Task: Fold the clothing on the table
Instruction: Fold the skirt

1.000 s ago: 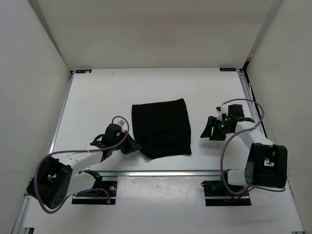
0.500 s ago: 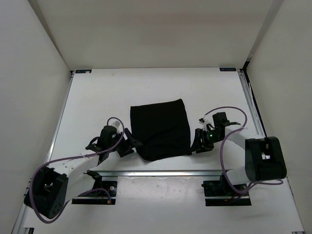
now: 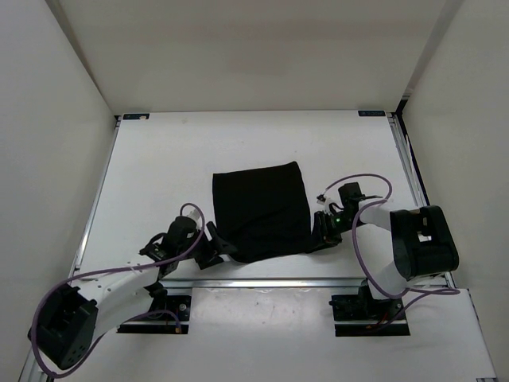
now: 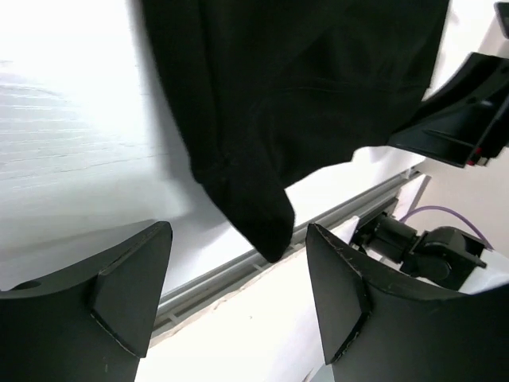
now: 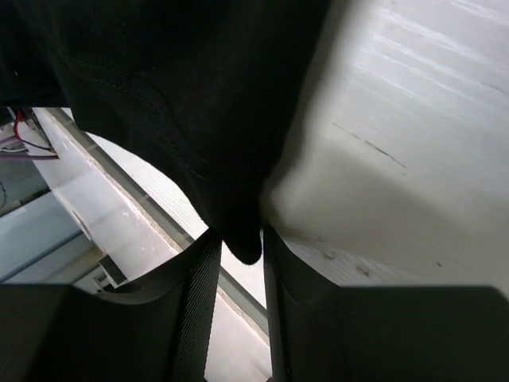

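One clothing (image 3: 262,211) corner, five o'clock, is being pinched by right end effector (image 5: 240,239); left end effector (image 4: 238,231), gaping empty, should be matching at seven.

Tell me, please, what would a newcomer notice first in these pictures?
A black cloth lies spread in the middle of the white table. The right gripper pinches its near right corner, and the left gripper stands open around its near left corner.

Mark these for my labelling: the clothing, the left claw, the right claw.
clothing (image 3: 262,208), top view, middle of the fabric.
left claw (image 4: 238,255), left wrist view, gap between its open fingers.
right claw (image 5: 238,251), right wrist view, between fingers pinching a corner.
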Controlling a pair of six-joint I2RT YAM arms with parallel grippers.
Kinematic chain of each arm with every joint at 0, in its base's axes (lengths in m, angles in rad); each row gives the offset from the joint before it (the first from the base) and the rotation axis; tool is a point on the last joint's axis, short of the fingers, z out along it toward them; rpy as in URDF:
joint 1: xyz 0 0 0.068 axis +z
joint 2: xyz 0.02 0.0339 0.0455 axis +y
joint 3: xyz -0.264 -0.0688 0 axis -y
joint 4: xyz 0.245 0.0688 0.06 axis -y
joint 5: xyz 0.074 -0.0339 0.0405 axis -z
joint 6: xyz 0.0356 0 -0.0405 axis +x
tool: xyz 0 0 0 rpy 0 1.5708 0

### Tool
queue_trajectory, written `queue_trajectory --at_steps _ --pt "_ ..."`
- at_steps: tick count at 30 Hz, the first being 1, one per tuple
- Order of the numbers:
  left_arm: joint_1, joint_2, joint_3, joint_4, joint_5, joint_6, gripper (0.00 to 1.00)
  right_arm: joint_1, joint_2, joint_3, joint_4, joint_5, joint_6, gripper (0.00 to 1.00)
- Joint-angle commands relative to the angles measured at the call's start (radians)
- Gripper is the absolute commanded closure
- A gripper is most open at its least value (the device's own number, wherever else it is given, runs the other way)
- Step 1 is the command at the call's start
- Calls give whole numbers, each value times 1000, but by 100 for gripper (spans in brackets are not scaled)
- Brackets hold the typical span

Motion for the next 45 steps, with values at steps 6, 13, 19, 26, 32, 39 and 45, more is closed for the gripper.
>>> queue_trajectory --at_steps 6,13,19,26,32,39,45 --pt "-39 132 79 1 -11 29 23 55 -5 35 37 40 -10 68" --pt "-60 195 84 89 -20 1 24 53 -25 27 34 63 -27 73" --pt "-51 218 69 133 -9 -7 53 49 -26 32 39 73 -25 80" --pt "-33 249 87 136 -6 2 83 43 -9 73 46 89 -31 98" --pt "-28 169 98 40 14 10 100 -2 -63 95 -41 86 -79 100" --pt "10 -116 90 -91 69 -88 100 -25 -235 107 -207 13 -212 100" --pt "35 -380 47 -189 165 -255 100 -26 -477 150 -342 -4 -361 100"
